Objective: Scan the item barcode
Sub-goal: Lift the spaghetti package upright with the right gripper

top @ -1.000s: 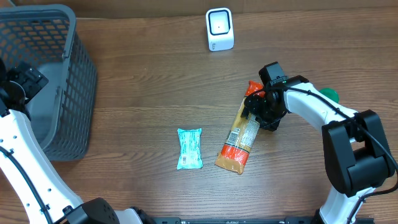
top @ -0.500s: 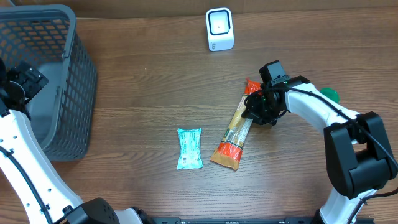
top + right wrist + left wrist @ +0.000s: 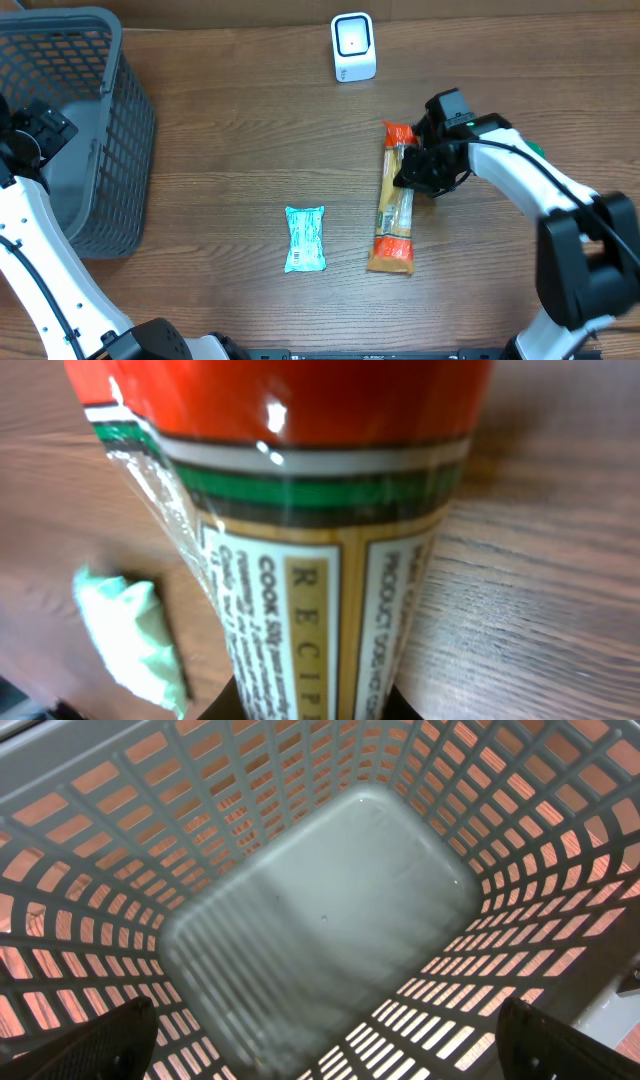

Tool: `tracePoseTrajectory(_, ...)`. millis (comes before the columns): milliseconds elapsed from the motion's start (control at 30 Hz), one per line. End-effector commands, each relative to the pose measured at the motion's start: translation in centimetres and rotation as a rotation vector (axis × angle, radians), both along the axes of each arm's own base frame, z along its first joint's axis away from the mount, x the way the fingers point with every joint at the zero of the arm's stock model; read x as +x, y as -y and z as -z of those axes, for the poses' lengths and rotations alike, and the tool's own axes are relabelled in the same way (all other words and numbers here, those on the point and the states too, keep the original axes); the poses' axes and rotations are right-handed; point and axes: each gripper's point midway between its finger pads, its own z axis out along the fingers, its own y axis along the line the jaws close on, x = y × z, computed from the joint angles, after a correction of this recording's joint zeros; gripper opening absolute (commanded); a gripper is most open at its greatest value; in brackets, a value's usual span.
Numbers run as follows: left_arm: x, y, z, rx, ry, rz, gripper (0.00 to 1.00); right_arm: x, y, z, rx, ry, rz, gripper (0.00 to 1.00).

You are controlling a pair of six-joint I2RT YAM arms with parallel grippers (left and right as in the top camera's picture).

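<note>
Right gripper point(image 3: 410, 172) clamped on the long orange-and-yellow plastic packet point(image 3: 392, 225).
I should lift it level and firm, barcode turned toward the white boxy scanner point(image 3: 353, 47).

The pasta packet point(image 3: 300, 560) in the right wrist view carries print running lengthwise below its green stripe point(image 3: 300, 485): spaced capitals "RECIP", cut off at the frame edge, in a brown bar; beside it a small line beginning "COOK"; on the other side what looks like "PRODUCT", the rest too blurred. Overhead, print on the teal packet point(image 3: 305, 239) is illegible
</note>
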Motion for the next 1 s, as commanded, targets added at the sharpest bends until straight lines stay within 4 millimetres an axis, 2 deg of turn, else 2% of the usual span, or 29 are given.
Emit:
tracePoseTrajectory(0,0.3,0.0,-0.8,0.008,0.020,-0.006,1.00,1.8,-1.2,-10.4,0.115,0.322,-0.121,0.04)
tracePoseTrajectory(100,0.3,0.0,-0.8,0.008,0.020,-0.006,1.00,1.4,-1.1,-12.4,0.130,0.372,-0.121,0.04)
tracePoseTrajectory(200,0.3,0.0,-0.8,0.008,0.020,-0.006,1.00,1.3,-1.1,-13.3,0.135,0.395,-0.121,0.04)
tracePoseTrajectory(333,0.3,0.0,-0.8,0.008,0.020,-0.006,1.00,1.2,-1.1,-13.4,0.136,0.397,-0.121,0.07)
tracePoseTrajectory(367,0.3,0.0,-0.8,0.008,0.020,-0.006,1.00,1.1,-1.0,-13.3,0.135,0.392,-0.121,0.04)
tracePoseTrajectory(500,0.3,0.0,-0.8,0.008,0.020,-0.006,1.00,1.0,-1.1,-13.3,0.135,0.390,-0.129,0.04)
tracePoseTrajectory(667,0.3,0.0,-0.8,0.008,0.020,-0.006,1.00,0.8,-1.5,-13.9,0.149,0.446,-0.230,0.04)
tracePoseTrajectory(733,0.3,0.0,-0.8,0.008,0.020,-0.006,1.00,1.1,-1.5,-15.0,0.147,0.479,-0.247,0.04)
tracePoseTrajectory(833,0.3,0.0,-0.8,0.008,0.020,-0.006,1.00,2.2,-1.8,-18.0,0.143,0.572,-0.279,0.03)
tracePoseTrajectory(967,0.3,0.0,-0.8,0.008,0.020,-0.006,1.00,3.5,-0.5,-22.0,0.041,0.659,-0.283,0.03)
